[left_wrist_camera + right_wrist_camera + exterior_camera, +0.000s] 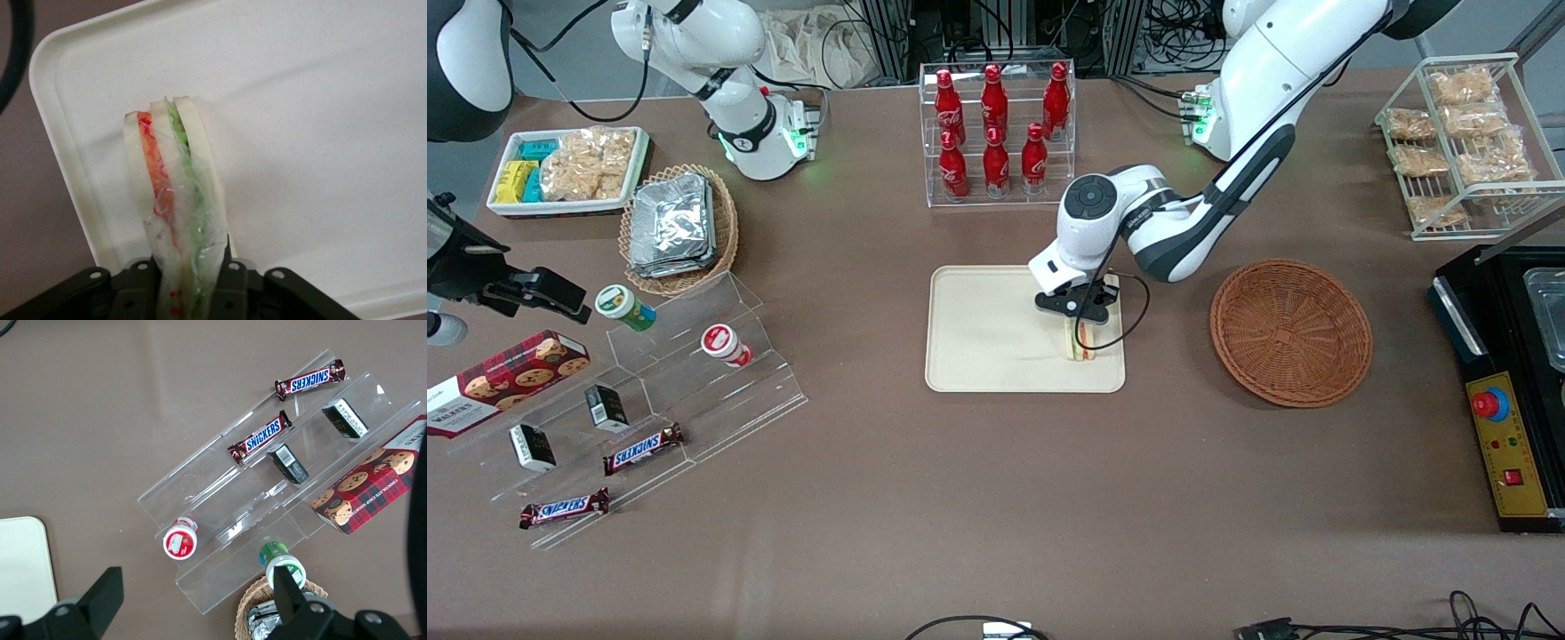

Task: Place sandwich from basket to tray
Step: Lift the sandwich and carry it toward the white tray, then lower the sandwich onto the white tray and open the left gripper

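Observation:
The sandwich point(1081, 343), a wrapped wedge of pale bread with red, orange and green layers, stands on edge on the cream-beige tray point(987, 342), near the tray corner closest to the basket and the front camera. My left gripper point(1080, 322) is directly above it, shut on its upper part. In the left wrist view the sandwich point(175, 193) is pinched between the fingers point(230, 283) of the gripper point(187, 293), over the tray point(320, 133). The reddish-brown wicker basket point(1290, 331) sits beside the tray, toward the working arm's end, with nothing in it.
A clear rack of red cola bottles point(997, 133) stands farther from the front camera than the tray. A tan basket of foil packets point(679, 227), a white snack tray point(567, 169) and clear steps with snacks point(640, 409) lie toward the parked arm's end. A black control box point(1507, 391) sits past the basket.

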Action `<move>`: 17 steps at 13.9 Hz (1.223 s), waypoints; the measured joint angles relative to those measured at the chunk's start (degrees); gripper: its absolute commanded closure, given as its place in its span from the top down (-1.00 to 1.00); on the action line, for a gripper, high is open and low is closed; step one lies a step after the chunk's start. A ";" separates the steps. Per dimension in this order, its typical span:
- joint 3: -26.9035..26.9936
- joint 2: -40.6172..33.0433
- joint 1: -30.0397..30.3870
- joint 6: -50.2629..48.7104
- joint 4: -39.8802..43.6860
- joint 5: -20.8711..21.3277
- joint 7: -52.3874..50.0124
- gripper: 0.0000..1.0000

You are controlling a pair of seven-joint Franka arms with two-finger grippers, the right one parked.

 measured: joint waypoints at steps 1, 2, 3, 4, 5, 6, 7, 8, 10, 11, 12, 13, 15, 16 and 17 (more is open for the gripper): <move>0.00 0.11 0.00 0.00 0.15 0.02 -0.30 1.00; 0.02 0.22 0.00 0.00 0.39 0.03 -0.54 1.00; 0.09 0.25 0.01 0.00 0.80 0.03 -0.81 1.00; 0.16 0.25 0.04 -0.01 1.40 0.03 -1.59 1.00; 0.21 0.25 0.07 -0.02 2.37 0.03 -3.51 1.00; 0.23 0.22 0.09 -0.09 3.57 0.06 -6.11 1.00; 0.24 0.15 0.12 -0.63 5.07 0.12 -8.75 1.00; 0.25 -0.03 0.16 -2.35 6.96 0.17 -10.93 1.00; 0.32 -0.56 0.40 -9.34 11.99 0.20 -13.03 1.00; 0.39 -0.84 0.87 -13.34 14.69 0.20 -13.34 1.00; 0.39 -1.09 1.82 -16.57 17.05 0.20 -13.37 1.00; 0.38 -1.34 3.22 -18.57 18.86 0.20 -13.37 1.00; 0.33 -1.98 6.11 -19.85 20.74 0.05 -13.36 1.00; 0.33 -2.47 7.28 -20.64 21.39 -0.03 -13.36 1.00; 0.31 -2.98 8.12 -21.74 22.04 -0.09 -13.36 1.00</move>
